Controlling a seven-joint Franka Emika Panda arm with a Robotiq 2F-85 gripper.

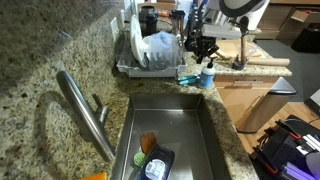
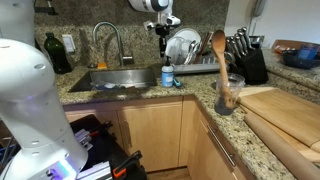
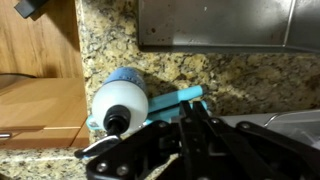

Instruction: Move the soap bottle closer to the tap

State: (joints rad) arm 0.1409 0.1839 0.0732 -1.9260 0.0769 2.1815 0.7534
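Wrist view: my gripper (image 3: 197,112), fingers pinched shut and empty, lower centre, right of the soap bottle (image 3: 120,100); I should push low toward the tap (image 1: 85,112), avoiding tipping.

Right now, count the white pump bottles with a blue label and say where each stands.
1. The white pump bottle with a blue label stands on the speckled granite counter at a corner of the steel sink, beside the pale dish rack. Another could hide behind the rack.
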